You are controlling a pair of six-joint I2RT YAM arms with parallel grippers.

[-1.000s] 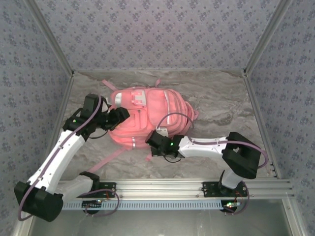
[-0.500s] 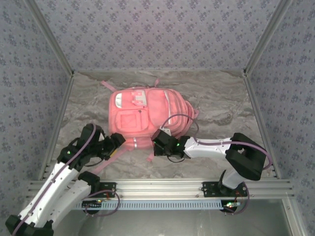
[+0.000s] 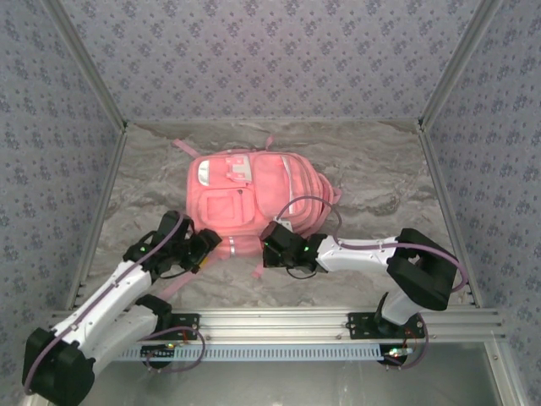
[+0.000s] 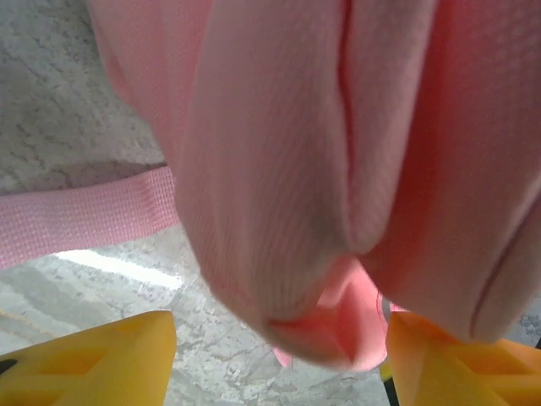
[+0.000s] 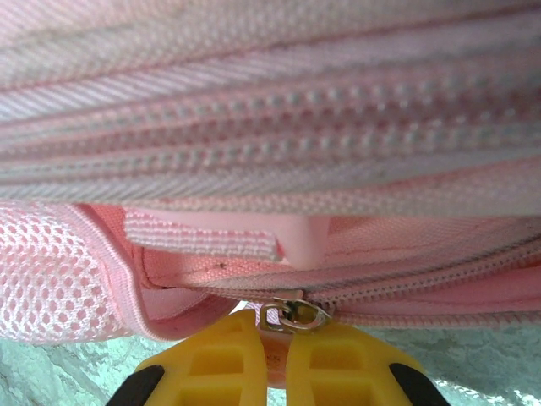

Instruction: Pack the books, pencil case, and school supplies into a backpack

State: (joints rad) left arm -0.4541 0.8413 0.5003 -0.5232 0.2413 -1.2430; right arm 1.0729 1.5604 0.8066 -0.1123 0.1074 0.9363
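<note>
Two claws working: we've got right claw (image 5: 272, 355) clamped on the zip pull (image 5: 292, 315) to run it, left claw (image 4: 275, 359) apart, bag (image 3: 262, 182) corner between, prob bracing.

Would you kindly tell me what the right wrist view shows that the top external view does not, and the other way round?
Right wrist view: close detail of the zipper rows, the right gripper with its yellow fingers shut on the zipper pull, and a mesh pocket.
Top view: the whole backpack lying on the marble table, its loose straps, the left arm, the right arm, and the left gripper at its near left corner.
Shared: the pink backpack and the right gripper at its near edge.
</note>
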